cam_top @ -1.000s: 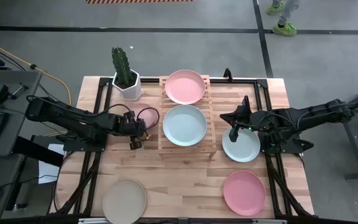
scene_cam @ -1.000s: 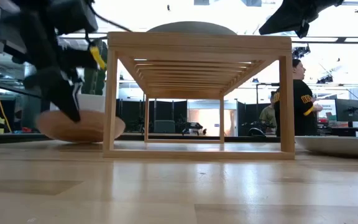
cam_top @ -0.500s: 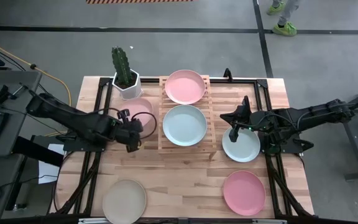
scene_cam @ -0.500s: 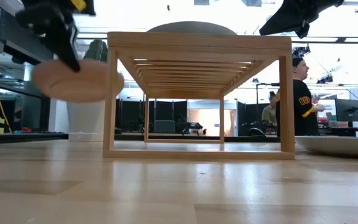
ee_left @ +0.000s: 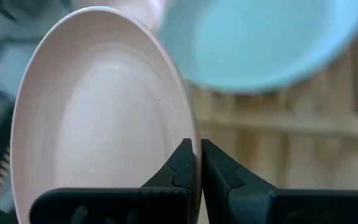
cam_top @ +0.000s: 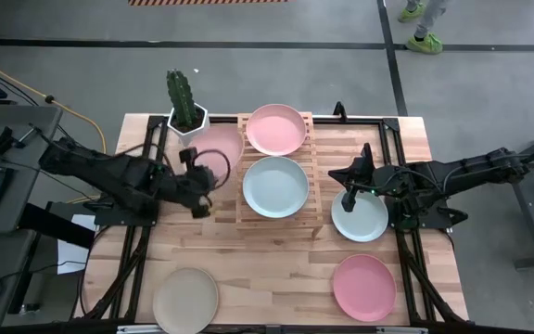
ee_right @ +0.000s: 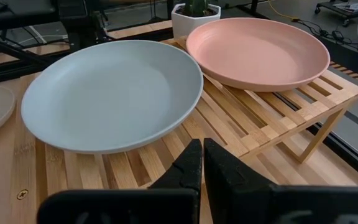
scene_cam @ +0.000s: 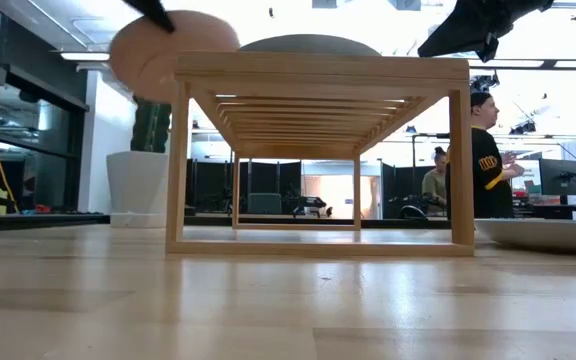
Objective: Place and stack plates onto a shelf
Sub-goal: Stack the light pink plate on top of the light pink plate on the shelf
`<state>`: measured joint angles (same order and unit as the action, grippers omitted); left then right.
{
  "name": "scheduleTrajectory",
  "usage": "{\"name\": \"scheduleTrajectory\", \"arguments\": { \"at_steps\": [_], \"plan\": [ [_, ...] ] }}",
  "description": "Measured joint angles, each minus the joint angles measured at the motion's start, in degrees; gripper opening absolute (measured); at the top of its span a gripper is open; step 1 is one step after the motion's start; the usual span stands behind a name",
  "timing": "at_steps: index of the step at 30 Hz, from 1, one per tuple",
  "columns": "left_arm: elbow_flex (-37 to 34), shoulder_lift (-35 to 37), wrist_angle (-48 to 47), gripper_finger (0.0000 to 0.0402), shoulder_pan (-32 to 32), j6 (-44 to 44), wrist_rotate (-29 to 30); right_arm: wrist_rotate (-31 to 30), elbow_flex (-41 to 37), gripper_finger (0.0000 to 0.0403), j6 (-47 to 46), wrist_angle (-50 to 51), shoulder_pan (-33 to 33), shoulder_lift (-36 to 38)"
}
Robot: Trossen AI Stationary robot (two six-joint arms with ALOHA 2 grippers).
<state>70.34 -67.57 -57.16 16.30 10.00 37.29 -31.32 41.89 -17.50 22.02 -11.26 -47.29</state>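
My left gripper (cam_top: 202, 178) is shut on a pale pink plate (cam_top: 217, 147) and holds it in the air, left of the light-wood shelf (cam_top: 276, 167) and near the cactus pot. In the low view this plate (scene_cam: 173, 50) hangs at the height of the shelf's top (scene_cam: 318, 68). A pink plate (cam_top: 276, 128) lies on the shelf's far half and a mint plate (cam_top: 274, 186) on its near half. My right gripper (cam_top: 348, 199) is shut and hovers over a mint plate (cam_top: 362, 218) that lies on the table to the right of the shelf. My left gripper pinches the pink plate's rim (ee_left: 194, 134) between its two fingers, one on the plate's inner face and one on its underside. The fingers come from the table's near left and slant downward. The plate is lifted clear and tilted, its underside showing in the low view.
A white pot with a cactus (cam_top: 188, 116) stands close behind the held plate. On the table's near side lie a beige plate (cam_top: 185, 299) at the left and a pink plate (cam_top: 363, 286) at the right. People stand in the room beyond the table (scene_cam: 483, 165).
My left gripper has risen, keeping its hold on the pink plate, and has gone a little toward the table's far edge. The plate, which was on or just above the table beside the shelf, now hangs tilted at the height of the shelf's top.
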Motion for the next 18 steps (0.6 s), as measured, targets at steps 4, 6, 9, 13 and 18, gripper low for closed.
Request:
{"name": "scheduleTrajectory", "arguments": {
  "at_steps": [4, 6, 9, 13, 18],
  "plan": [
    [2.2, 0.0, 7.9, 0.0001, -6.6, -12.9, -2.3, 0.0, 0.0, 0.0000, 0.0, 0.0, 0.0, 0.0],
    [2.2, -0.1, 13.1, 0.0001, -11.1, -18.9, -7.7, 0.0, 0.0, 0.0000, 0.0, 0.0, 0.0, 0.0],
    [2.2, -1.6, 19.1, 0.0001, -18.2, -26.1, -16.6, 0.0, 0.0, 0.0000, 0.0, 0.0, 0.0, 0.0],
    [2.2, -5.3, 24.9, 0.0001, -25.5, -35.5, -23.4, 0.0, 0.0, 0.0000, 0.0, 0.0, 0.0, 0.0],
    [3.0, -11.8, 28.8, 0.0001, -30.7, -44.9, -28.3, 0.0, 0.0, 0.0000, 0.0, 0.0, 0.0, 0.0]
  ]
}}
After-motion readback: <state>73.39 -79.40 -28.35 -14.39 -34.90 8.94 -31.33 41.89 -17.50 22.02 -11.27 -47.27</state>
